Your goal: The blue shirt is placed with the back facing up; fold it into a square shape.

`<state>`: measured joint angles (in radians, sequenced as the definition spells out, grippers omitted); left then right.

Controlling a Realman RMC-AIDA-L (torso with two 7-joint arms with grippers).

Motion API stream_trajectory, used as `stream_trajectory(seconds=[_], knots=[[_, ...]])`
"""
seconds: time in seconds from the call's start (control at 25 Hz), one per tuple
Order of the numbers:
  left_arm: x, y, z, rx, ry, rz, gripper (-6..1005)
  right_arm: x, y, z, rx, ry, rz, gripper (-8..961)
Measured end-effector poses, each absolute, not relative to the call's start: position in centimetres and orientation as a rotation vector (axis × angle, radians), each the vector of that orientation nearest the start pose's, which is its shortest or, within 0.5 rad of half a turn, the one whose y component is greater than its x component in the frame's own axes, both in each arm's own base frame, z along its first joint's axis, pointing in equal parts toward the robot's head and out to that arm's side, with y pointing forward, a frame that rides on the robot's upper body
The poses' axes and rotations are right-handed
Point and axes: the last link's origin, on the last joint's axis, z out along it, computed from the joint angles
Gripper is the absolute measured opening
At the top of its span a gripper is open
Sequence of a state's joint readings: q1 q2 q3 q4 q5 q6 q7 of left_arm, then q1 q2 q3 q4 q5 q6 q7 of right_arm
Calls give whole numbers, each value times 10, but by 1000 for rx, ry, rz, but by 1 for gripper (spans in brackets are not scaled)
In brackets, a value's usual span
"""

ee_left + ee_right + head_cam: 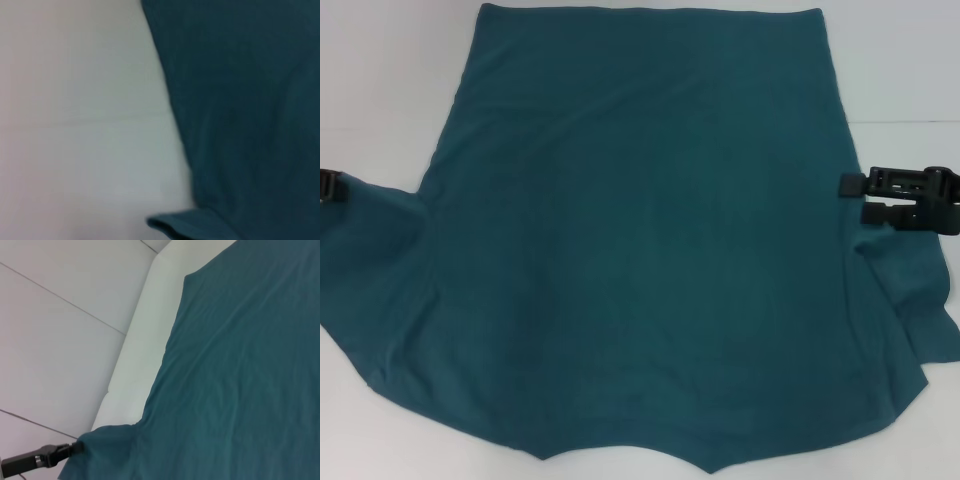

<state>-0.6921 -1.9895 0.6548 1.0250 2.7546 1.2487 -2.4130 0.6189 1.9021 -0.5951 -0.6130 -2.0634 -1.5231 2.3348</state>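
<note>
The blue shirt (640, 230) lies spread flat on the white table (380, 80), plain side up, with its hem at the far end and its neckline at the near edge. My left gripper (328, 186) barely shows at the picture's left edge, at the top of the left sleeve (370, 250). The right wrist view shows that left gripper (70, 449) far off, its tip meeting the sleeve's edge. My right gripper (852, 198) is open beside the shirt's right side, just above the right sleeve (910, 290), with nothing between its fingers. The left wrist view shows the shirt's side edge (250, 115) over white table.
White table surface borders the shirt on both sides and at the far end. A white wall (65, 315) rises behind the table in the right wrist view.
</note>
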Motion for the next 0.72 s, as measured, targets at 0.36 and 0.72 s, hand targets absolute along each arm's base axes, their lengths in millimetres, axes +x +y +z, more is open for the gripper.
stream_trajectory(seconds=[0.36, 0.72], knots=[[-244, 412, 92, -1975, -1539, 28, 0, 277, 374, 71, -2224, 1788, 767, 888], [-205, 430, 58, -2043, -1595, 30, -1, 278, 375, 66, -2228, 1793, 741, 887]])
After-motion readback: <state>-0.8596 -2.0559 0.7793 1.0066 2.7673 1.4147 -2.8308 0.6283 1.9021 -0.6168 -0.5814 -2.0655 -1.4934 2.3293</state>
